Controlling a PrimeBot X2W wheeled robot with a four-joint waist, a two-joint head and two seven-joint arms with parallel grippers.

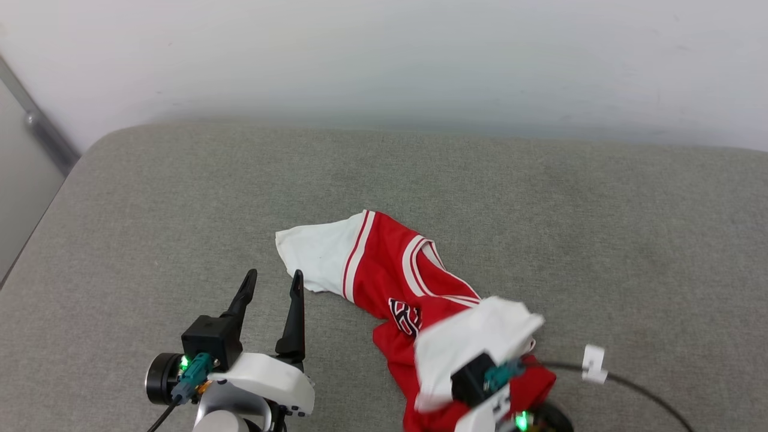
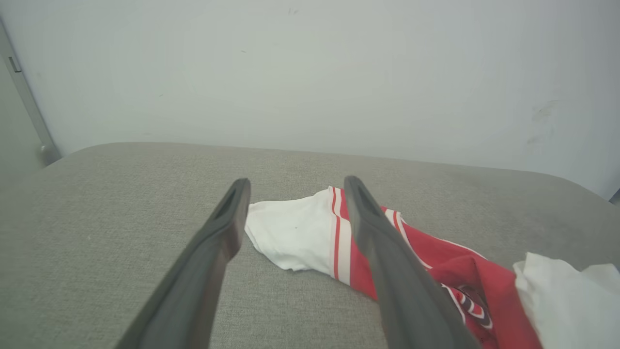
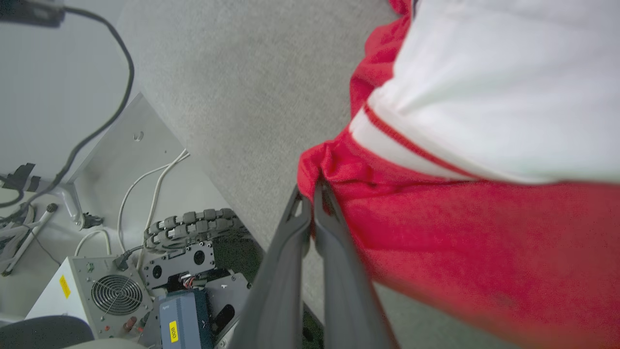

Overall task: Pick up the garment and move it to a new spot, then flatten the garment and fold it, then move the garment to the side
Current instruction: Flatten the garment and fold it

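Note:
The garment (image 1: 390, 270), a red jersey with white sleeves and striped trim, lies crumpled on the grey cushion (image 1: 540, 228). One white sleeve (image 1: 318, 252) spreads toward the upper left; the other end is lifted and held by my right gripper. My right gripper (image 3: 310, 186) is shut on a pinch of the jersey's red cloth (image 3: 436, 242); in the head view the cloth hides its fingers. My left gripper (image 1: 273, 279) stands open just left of the white sleeve (image 2: 290, 232), not touching it, nothing between its fingers.
A pale wall (image 1: 384, 60) rises behind the cushion. The cushion's left edge (image 1: 36, 222) drops off beside a metal rail. A black cable with a white tag (image 1: 594, 363) trails at the lower right. Below the cushion's edge sit electronics boxes and cables (image 3: 116, 286).

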